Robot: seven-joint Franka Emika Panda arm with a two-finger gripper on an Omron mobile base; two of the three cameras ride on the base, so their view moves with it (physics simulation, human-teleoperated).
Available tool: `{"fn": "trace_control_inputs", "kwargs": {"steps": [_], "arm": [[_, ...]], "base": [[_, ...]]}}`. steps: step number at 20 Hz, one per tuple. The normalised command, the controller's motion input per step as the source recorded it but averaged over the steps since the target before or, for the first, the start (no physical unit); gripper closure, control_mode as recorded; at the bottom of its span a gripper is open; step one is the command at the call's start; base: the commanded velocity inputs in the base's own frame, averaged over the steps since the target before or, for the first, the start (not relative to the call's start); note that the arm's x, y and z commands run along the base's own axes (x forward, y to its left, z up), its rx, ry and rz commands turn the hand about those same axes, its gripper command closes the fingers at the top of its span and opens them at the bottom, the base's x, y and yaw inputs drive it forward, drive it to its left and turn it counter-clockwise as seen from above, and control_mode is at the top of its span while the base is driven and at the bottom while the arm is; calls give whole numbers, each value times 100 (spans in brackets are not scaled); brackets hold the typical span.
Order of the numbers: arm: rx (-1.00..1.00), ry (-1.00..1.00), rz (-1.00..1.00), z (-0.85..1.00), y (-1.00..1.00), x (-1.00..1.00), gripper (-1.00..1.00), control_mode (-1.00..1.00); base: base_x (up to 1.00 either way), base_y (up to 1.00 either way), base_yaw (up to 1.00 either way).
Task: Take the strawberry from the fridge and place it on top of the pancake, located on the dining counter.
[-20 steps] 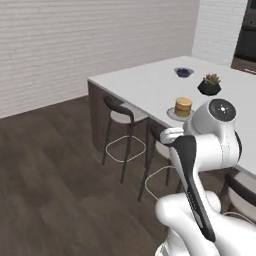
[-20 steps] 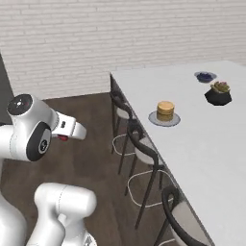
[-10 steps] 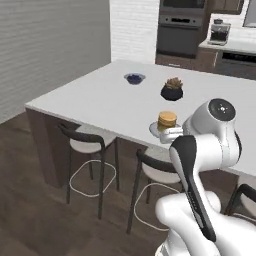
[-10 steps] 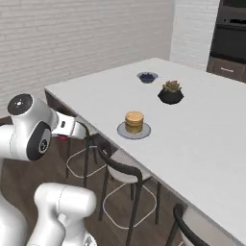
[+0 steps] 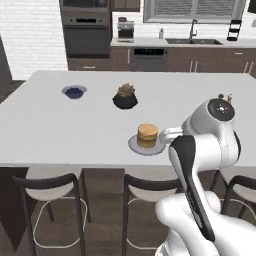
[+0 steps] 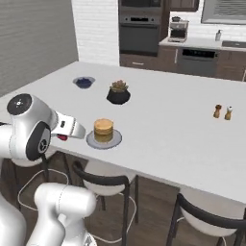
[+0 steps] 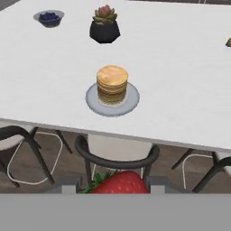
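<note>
Left base view: The dining counter spans the middle of the frame, with dark stools tucked under its near edge. A pancake stack sits on a grey plate at centre, close to the near edge. A black pot with a plant stands above it, and a small blue bowl lies at upper left of the counter. The white arm rises from the lower right and the hand shows at its left, beside the plate. A wall oven and a sink counter line the top of the frame.

Right base view: The gripper sits at left of centre, just off the counter's near edge and left of the plate. A small red spot, the strawberry, shows beneath the wrist. The pancake stack is close to the right of it, apart from it. Two shakers stand at right on the counter. The finger opening cannot be read here.

Hand view: The strawberry sits at bottom centre, red with green leaves, between the grey finger tips, which close against its sides. The pancake stack on its plate lies at centre, above the fruit in the frame. A stool back lies between them.
</note>
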Motion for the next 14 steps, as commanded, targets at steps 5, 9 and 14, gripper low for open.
{"fn": "trace_control_inputs", "kwargs": {"steps": [5, 9, 14], "arm": [[0, 0, 0, 0, 0, 0, 100, 100], [0, 0, 0, 0, 0, 0, 100, 100], [0, 0, 0, 0, 0, 0, 100, 100]], "base": [[20, 68, -51], [28, 45, -30], [37, 6, -17]]}}
